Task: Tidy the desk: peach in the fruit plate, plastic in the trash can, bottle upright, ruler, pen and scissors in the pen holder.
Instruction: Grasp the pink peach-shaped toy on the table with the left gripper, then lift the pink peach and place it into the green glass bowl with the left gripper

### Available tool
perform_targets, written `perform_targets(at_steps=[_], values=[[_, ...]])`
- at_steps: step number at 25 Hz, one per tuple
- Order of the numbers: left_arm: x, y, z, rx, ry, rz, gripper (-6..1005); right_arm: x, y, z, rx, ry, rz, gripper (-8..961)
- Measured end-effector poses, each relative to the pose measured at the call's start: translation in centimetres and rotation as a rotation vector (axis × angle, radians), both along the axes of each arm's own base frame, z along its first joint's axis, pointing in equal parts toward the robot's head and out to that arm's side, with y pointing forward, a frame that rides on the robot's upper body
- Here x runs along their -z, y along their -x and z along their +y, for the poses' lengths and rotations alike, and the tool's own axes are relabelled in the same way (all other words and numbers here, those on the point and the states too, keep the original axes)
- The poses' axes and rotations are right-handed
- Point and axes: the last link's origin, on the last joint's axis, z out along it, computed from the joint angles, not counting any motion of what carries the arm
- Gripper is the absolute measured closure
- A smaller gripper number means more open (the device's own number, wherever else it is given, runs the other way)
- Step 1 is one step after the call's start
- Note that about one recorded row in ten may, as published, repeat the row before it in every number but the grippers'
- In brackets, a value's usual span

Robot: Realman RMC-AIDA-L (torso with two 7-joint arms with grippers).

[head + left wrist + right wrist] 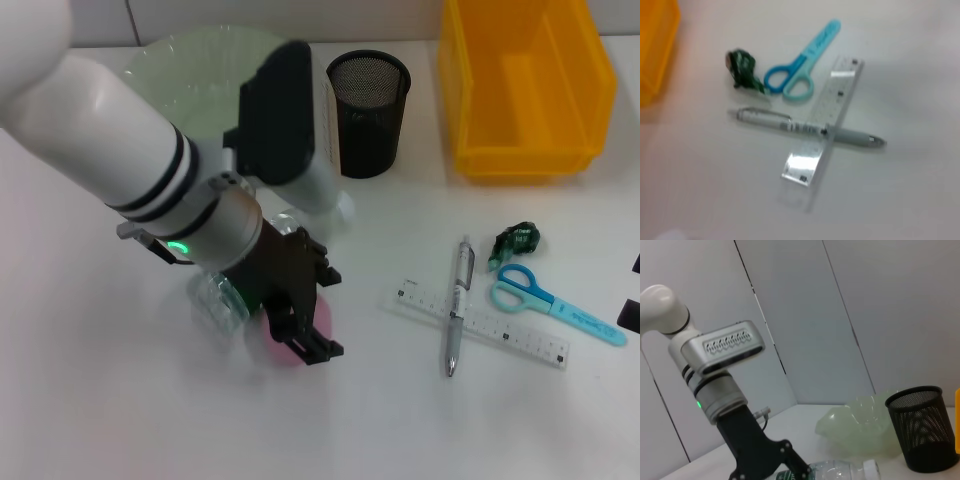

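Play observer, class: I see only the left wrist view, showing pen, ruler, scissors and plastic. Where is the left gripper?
Observer: The left gripper is down at the peach, beside the bottle.
Operator: Is the bottle upright?
Observer: No, it lies on its side.
Operator: And the right gripper?
Observer: The right gripper is parked, barely showing at the head view's right edge.
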Motion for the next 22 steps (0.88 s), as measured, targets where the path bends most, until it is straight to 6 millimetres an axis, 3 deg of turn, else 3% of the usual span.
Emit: perform_targets(at_steps=[4,16,22], values=[[0.9,0.5,-0.3,0.025,-0.010,0.077,191,0.1,0.1,0.2,0.000,-0.001,0.001,168],[0.9,1.1,0.0,0.013,-0.044,0.126,314,0.4,0.5,0.8,-0.012,0.009,0.003,179],[1.1,0.5,-0.1,0.016,-0.045,0.092,509,0.4,0.5,0.8,-0.012,0.008,0.004,185]])
